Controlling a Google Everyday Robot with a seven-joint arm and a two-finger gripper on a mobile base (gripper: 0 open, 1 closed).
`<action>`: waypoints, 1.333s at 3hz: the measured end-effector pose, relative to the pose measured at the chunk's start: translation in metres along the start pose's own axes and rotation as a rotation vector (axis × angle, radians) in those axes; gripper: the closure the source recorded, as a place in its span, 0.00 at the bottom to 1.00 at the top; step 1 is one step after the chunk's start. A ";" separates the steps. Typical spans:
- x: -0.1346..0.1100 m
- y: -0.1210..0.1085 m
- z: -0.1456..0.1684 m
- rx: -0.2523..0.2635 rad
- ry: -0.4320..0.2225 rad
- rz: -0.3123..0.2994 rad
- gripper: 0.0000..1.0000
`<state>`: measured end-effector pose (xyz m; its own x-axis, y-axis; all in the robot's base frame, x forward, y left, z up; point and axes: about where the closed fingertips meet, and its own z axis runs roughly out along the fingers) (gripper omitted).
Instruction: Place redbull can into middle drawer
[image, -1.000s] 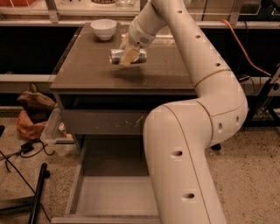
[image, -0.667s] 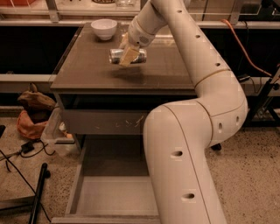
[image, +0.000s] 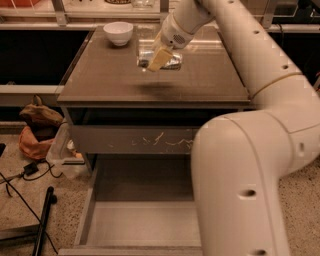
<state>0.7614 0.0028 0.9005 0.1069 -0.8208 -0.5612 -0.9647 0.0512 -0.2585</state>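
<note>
The redbull can (image: 172, 61), slim and silver, lies sideways in my gripper (image: 159, 59), which is shut on it from above. The can hangs a little above the brown cabinet top (image: 110, 75), and its shadow falls on the top just below it. The middle drawer (image: 142, 225) is pulled open low at the front, showing a plain grey floor with nothing visible in it. My arm fills the right side and hides the drawer's right part.
A white bowl (image: 118, 32) stands at the back left of the cabinet top. The drawer with a scratched front panel (image: 135, 140) is closed above the open one. A bag (image: 35, 130), cables and a black pole (image: 42, 220) lie on the floor at left.
The gripper has lifted the can a little higher and moved it slightly to the right; its shadow now lies apart below it.
</note>
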 end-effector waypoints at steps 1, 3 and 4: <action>-0.012 0.018 -0.075 0.115 -0.075 0.082 1.00; 0.005 0.078 -0.101 0.137 -0.164 0.193 1.00; 0.006 0.078 -0.100 0.135 -0.162 0.194 1.00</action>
<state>0.6627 -0.0553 0.9559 -0.0288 -0.6875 -0.7256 -0.9313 0.2821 -0.2304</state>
